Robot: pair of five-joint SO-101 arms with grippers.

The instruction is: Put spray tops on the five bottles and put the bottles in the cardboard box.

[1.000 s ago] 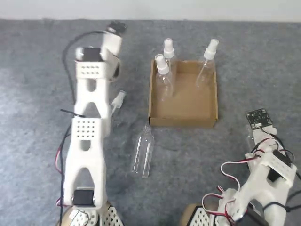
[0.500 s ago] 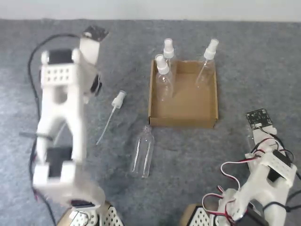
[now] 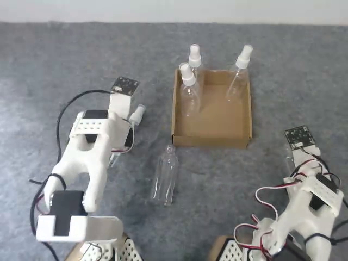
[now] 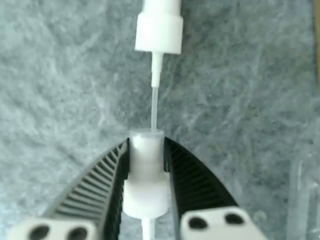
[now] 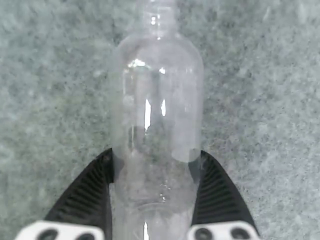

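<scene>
So, quick rundown:

L gripper [image 4: 146, 145]: closed down on a white spray top, one finger each side of its collar; the jaws stand only as wide as the collar.
Held spray top [image 4: 145, 175]: sits between the fingers, with its stem running back toward the wrist.
Loose spray top [image 4: 159, 27]: lies on the grey carpet [image 3: 60, 60] just past the L fingertips, dip tube pointing back at the held one. From above it's between the L arm [image 3: 89, 157] and the box.
R gripper [image 5: 156, 157]: clamped on a clear bottle, fingers pressed to both sides of the body.
Gripped bottle [image 5: 157, 100]: neck bare, no top, pointing away from the wrist.
R arm [image 3: 307, 212]: folded low at the near-right corner, well apart from the box.
Cardboard box [image 3: 212, 140]: open, mid-table on the far side.
In box: near-left bottle [image 3: 188, 95], far-left bottle [image 3: 194, 57] and far-right bottle [image 3: 239, 70], all w/ tops on.
Lying bottle [image 3: 165, 176]: on its side on the carpet, bare neck just short of the box's near wall.
</scene>
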